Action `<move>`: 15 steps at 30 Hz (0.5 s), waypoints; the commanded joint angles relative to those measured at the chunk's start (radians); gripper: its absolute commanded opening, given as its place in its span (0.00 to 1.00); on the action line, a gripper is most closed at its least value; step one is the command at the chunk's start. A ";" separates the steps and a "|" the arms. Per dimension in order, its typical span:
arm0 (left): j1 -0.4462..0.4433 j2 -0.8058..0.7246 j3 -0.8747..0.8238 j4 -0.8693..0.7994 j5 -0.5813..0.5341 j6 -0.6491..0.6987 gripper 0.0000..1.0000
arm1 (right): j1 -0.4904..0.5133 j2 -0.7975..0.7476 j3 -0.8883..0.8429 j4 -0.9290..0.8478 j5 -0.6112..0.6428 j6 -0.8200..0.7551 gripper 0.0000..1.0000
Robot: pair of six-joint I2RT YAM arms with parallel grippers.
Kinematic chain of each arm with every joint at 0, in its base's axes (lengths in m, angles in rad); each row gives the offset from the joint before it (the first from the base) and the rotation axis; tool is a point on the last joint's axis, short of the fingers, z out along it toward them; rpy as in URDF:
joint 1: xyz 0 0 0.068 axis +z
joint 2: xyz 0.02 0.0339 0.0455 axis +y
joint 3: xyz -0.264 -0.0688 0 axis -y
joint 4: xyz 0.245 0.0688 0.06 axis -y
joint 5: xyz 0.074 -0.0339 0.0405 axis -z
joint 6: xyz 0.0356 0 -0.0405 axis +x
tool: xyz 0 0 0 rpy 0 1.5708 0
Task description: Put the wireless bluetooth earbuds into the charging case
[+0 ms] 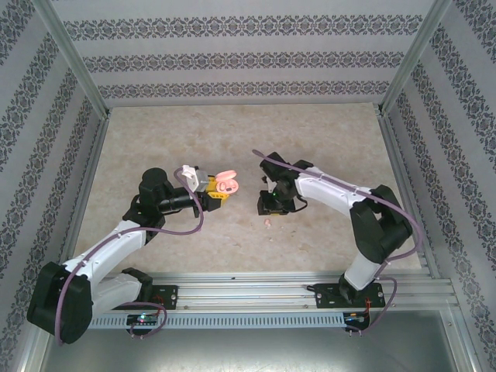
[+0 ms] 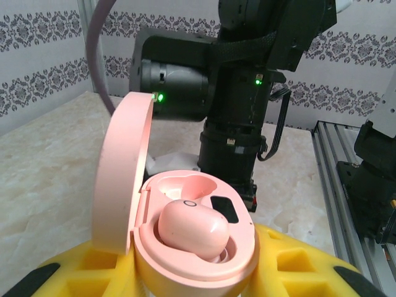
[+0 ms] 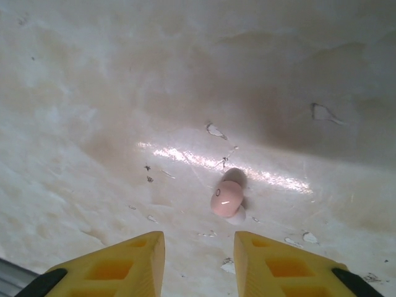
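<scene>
The right claw (image 3: 199, 242) hangs low over the table (image 3: 93, 93), its yellow fingers parted with nothing between them. Just past their tips lies the loose bud (image 3: 227, 199) – pale pink, rounded, glossy, alone on the bare top. It is likely very light, hard and slick, the kind of thing that squirts out of a pinch or skates on the smooth top. The best hold is probably across its widest part, fingers set down either side, closing gently. How its stem or tip points cannot be made out.

Across from it, and off the table, the left claw (image 1: 215, 191) is closed on the case (image 2: 244, 250), gripping its lower body. The lid (image 2: 124, 173) stands swung up on one side. One bud (image 2: 192, 230) already sits in the case; the socket (image 2: 179, 185) beside it is empty – that is where the loose bud belongs. The lid and the seated bud crowd that socket, so the approach looks tight.

Beyond the case the right arm (image 2: 241, 93) looms dark, close enough to mind, with patterned wall (image 2: 37, 55) behind.
</scene>
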 commanded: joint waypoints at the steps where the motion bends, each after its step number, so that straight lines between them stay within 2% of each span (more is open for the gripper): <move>1: -0.010 -0.023 -0.010 -0.012 -0.001 0.020 0.15 | 0.032 0.061 0.059 -0.097 0.088 0.013 0.33; 7: -0.009 -0.034 -0.013 -0.023 -0.002 0.026 0.15 | 0.066 0.144 0.113 -0.126 0.101 0.032 0.33; 15: -0.009 -0.041 -0.021 -0.036 -0.004 0.035 0.15 | 0.075 0.179 0.131 -0.132 0.114 0.038 0.32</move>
